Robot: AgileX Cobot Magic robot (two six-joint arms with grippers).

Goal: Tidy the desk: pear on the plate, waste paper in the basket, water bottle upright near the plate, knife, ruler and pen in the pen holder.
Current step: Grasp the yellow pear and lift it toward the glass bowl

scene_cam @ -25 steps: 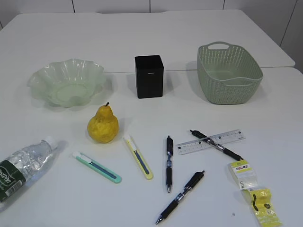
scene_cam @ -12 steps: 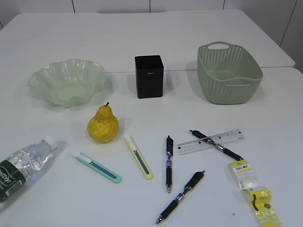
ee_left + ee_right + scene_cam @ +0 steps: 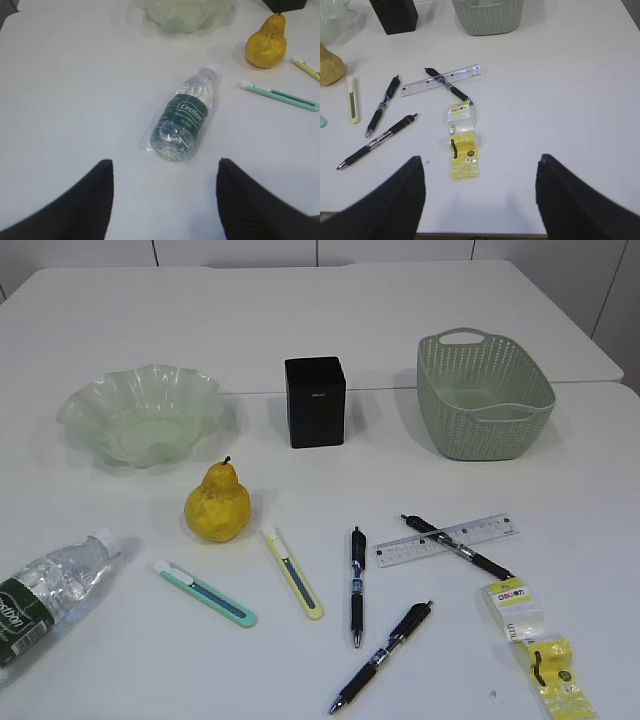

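The bottle (image 3: 183, 123) lies on its side near the worktop's (image 3: 300, 320) front-left corner, base toward the released, empty left hand (image 3: 165, 200), cap away.

You can see the yellow pear (image 3: 217, 506) standing on the desk (image 3: 400, 320), near the green plate (image 3: 140, 413). The water bottle (image 3: 48, 592) lies on its side.

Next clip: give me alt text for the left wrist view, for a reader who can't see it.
A clear water bottle with a dark green label lies on its side on the white desk, beyond the open left gripper fingers at the bottom edge. At the top edge are the green plate, a yellow pear and a teal knife.
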